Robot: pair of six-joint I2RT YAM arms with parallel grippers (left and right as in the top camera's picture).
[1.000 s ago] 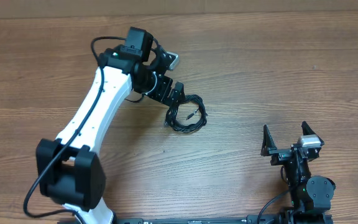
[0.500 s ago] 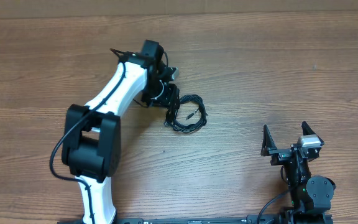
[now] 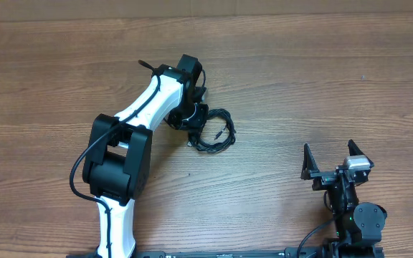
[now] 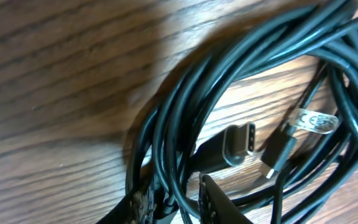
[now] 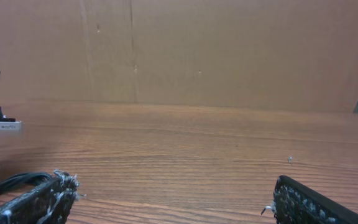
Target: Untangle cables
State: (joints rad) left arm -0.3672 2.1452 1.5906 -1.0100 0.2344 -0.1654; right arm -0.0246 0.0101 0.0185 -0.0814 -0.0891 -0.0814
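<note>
The left arm (image 3: 145, 115), white with black joints, stretches out over the tabletop (image 3: 321, 79), and the left fingers (image 3: 196, 116) are down on the near-left edge of the cables (image 3: 217, 134). That is where the task's thing lies: 1 small loose coil of thin black wire, flat on the wood near the middle of the tabletop, a little left of centre.

The left wrist camera is right on top of the cables (image 4: 185, 112), with many black loops stacked and crossing over the wood grain. Inside the ring lies a dark plug with an oval silvery mouth (image 4: 238, 140), pointing right. Just beside it sits a second, smaller plug (image 4: 277, 160), and above that a silvery label (image 4: 316, 121) is wrapped around 1 strand. At the bottom edge both left fingers (image 4: 143, 205) show, standing narrow with a few strands of the coil running up between them. They straddle the wire, but nobody can tell from here whether they are actually pinching it.

The right arm (image 3: 353, 215) sits at the near-right corner, well apart from the coil. The right fingers (image 3: 307, 165) are spread wide and hold nothing. Its own camera agrees: the right fingers (image 5: 39, 198) sit at the 2 bottom corners with bare wood grain between them, looking across to a brown cardboard wall (image 5: 197, 50) at the far edge.
</note>
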